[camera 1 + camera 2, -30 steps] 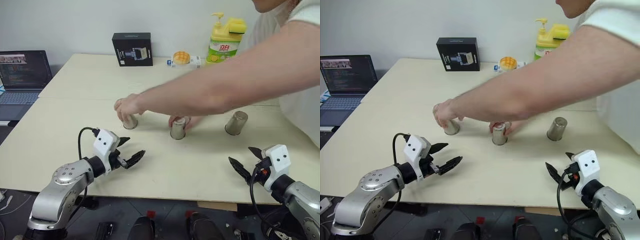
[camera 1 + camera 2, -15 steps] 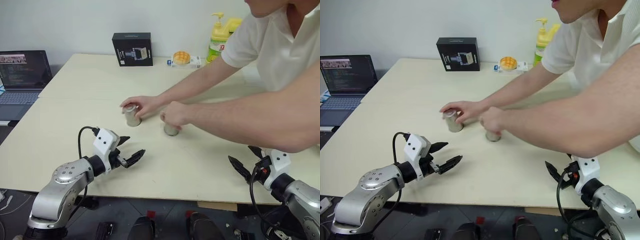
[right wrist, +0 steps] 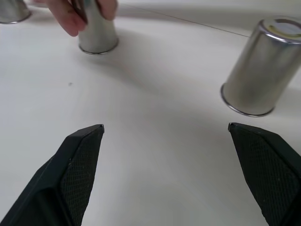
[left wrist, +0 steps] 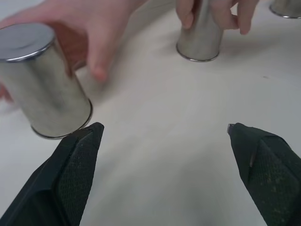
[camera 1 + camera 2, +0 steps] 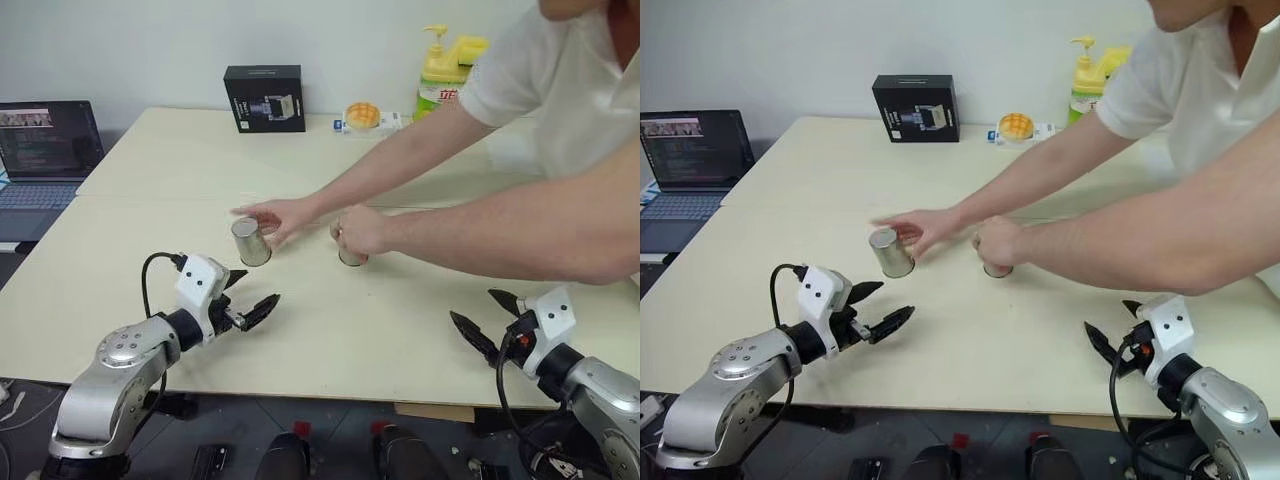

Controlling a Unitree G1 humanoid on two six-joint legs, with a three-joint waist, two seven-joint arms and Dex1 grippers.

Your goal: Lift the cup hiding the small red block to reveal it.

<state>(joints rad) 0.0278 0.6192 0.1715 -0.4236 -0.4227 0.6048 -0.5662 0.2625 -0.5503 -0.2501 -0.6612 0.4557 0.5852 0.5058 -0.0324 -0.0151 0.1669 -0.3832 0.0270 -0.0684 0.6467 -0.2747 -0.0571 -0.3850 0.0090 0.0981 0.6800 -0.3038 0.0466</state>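
Three alike steel cups stand upside down on the table. The left cup (image 5: 249, 242) has a person's fingers (image 5: 281, 216) beside it. A person's other hand (image 5: 360, 230) grips the middle cup (image 5: 350, 257). The third cup (image 3: 262, 70) stands to the right, behind the person's forearm in the eye views. The small red block is hidden, and I cannot tell which cup covers it. My left gripper (image 5: 255, 292) is open, low over the table just short of the left cup. My right gripper (image 5: 475, 310) is open near the front right edge, holding nothing.
A person leans in from the right, with both arms (image 5: 470, 220) stretched across the table's middle. At the back stand a black box (image 5: 265, 98), a bun (image 5: 362, 115) and a yellow soap bottle (image 5: 445, 70). A laptop (image 5: 45, 150) sits at the far left.
The person's hands have slid the cups about; the left cup has moved slightly left and nearer my left gripper, with the hand now off its top. Both my grippers have shifted slightly left and stayed open.
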